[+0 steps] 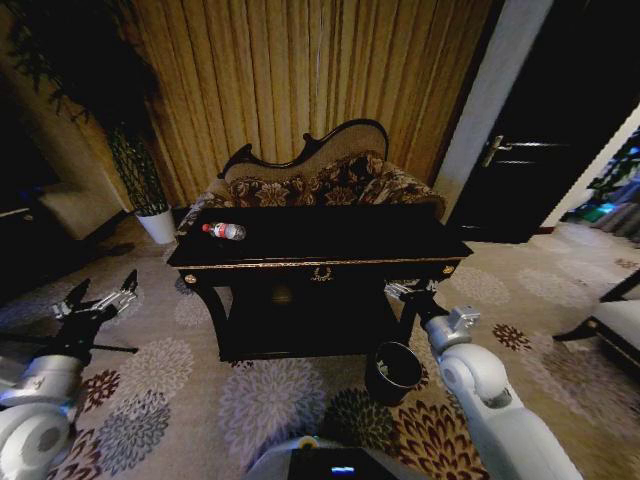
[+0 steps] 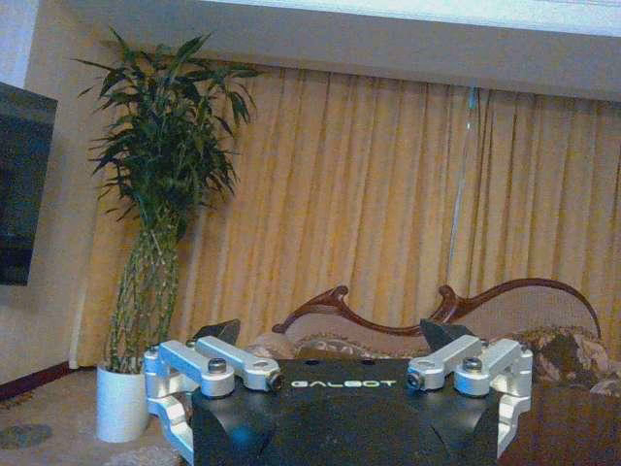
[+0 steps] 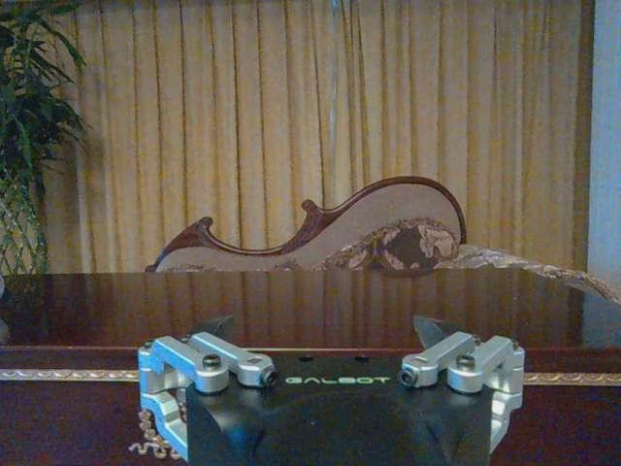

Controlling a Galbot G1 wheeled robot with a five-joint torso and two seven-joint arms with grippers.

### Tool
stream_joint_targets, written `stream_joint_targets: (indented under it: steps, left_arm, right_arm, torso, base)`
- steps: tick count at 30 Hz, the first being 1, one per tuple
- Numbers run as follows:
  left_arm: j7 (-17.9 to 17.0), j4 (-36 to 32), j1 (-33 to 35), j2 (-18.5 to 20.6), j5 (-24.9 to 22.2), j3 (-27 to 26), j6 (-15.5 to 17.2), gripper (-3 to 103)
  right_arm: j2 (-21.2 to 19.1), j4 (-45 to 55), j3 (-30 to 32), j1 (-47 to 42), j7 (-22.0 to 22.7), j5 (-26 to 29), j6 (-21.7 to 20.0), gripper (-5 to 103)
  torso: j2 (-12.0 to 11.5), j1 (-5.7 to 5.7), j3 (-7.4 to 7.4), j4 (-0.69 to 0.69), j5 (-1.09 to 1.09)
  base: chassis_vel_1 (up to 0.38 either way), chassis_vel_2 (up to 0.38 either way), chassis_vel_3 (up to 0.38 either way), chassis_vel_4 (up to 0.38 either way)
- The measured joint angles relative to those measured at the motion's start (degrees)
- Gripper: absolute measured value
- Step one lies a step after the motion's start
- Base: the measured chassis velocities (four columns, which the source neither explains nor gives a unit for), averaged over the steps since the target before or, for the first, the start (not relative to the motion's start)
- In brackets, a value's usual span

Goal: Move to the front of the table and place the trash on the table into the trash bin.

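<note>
Trash: one clear bottle (image 1: 225, 231) on table (image 1: 330, 240) at its left end, one trash bin (image 1: 392, 371) on floor by front right leg, left gripper (image 1: 97, 300) and right gripper (image 1: 407, 291) both wide open, empty.

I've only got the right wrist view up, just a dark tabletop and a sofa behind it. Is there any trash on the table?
Observer: Yes. In the head view a clear plastic bottle with a red cap lies on its side near the left end of the table.
Operator: Where's the bin?
Observer: The trash bin stands on the carpet in front of the table's right leg, much lower than the tabletop.
Operator: And my right gripper relative to it?
Observer: The right gripper is open, high above the bin, close to the table's front right corner.
Operator: Left arm?
Observer: The left gripper is open, off to the table's left over the carpet.
</note>
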Motion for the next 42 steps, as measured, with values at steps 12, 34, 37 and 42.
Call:
stream_joint_targets:
  steps: [12, 34, 37, 42]
  left_arm:
    - [0.19, 0.10, 0.05, -0.01, 0.01, -0.04, -0.54, 100]
    - [0.25, -0.20, 0.28, -0.02, -0.07, -0.42, -0.79, 100]
    - [0.25, -0.25, 0.30, -0.05, -0.08, -0.45, -0.80, 100]
    - [0.25, -0.25, 0.37, -0.12, -0.11, -0.47, -0.81, 100]
  right_arm:
    - [0.18, -0.58, 0.59, -0.24, -0.38, 0.02, 0.27, 100]
    - [0.22, -1.24, 0.84, 0.00, -0.50, -0.34, 0.36, 100]
    - [0.24, -1.35, 0.84, 0.02, -0.52, -0.38, 0.36, 100]
    - [0.25, -1.51, 0.77, 0.04, -0.60, -0.43, 0.36, 100]
  torso:
    - [0.00, 0.00, 0.00, 0.00, 0.00]
    - [0.00, 0.00, 0.00, 0.00, 0.00]
    - [0.00, 0.00, 0.00, 0.00, 0.00]
    - [0.00, 0.00, 0.00, 0.00, 0.00]
  base:
    - [-0.005, 0.003, 0.002, -0.002]
    - [-0.053, 0.057, 0.055, -0.050]
    - [-0.065, 0.071, 0.065, -0.061]
    - [-0.056, 0.059, 0.053, -0.061]
